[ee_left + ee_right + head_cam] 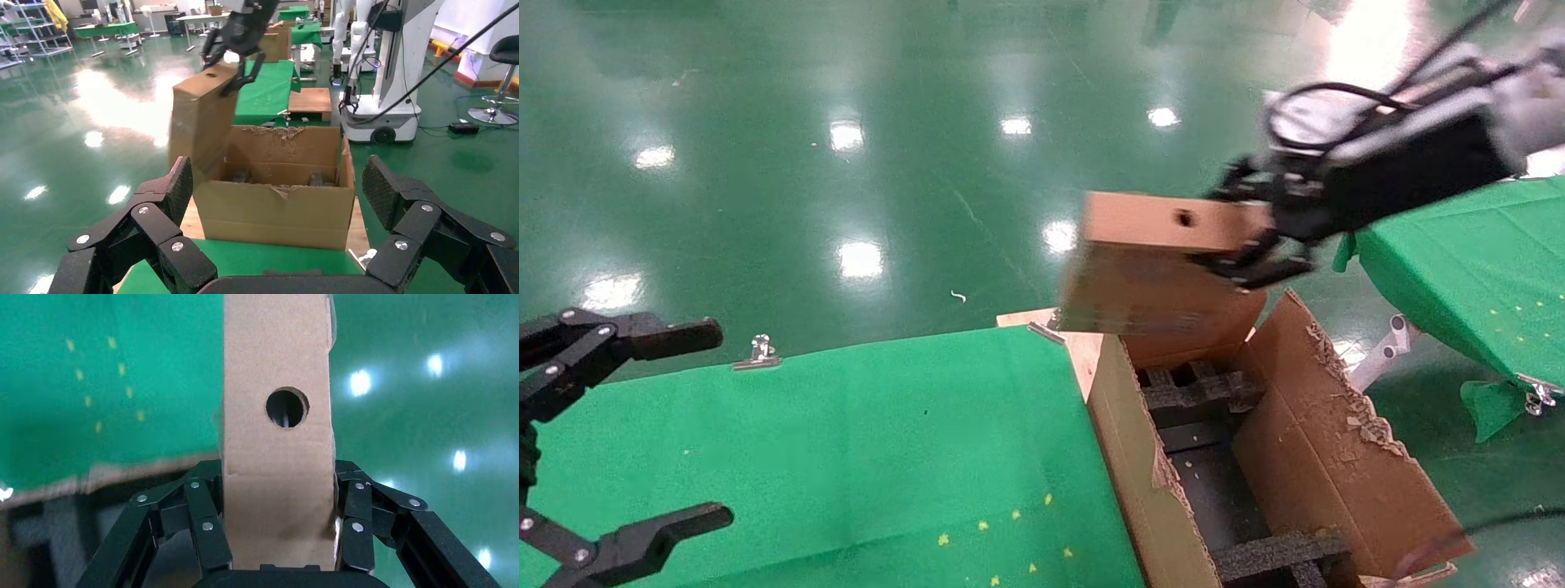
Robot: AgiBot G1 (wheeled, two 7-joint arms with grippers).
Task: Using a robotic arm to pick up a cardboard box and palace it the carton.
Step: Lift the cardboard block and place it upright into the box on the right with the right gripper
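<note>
No text, label, brand, number or sign can be read on anything in view.

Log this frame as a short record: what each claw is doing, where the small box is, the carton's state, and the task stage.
right claw: shut on the cardboard box, gripping one end
cardboard box: in the air, above the far end of the carton, round hole facing up
carton: open, torn flaps, black foam inserts inside
left claw: open, over the green cloth table, holding nothing
stage: box carried, not yet in the carton
</note>
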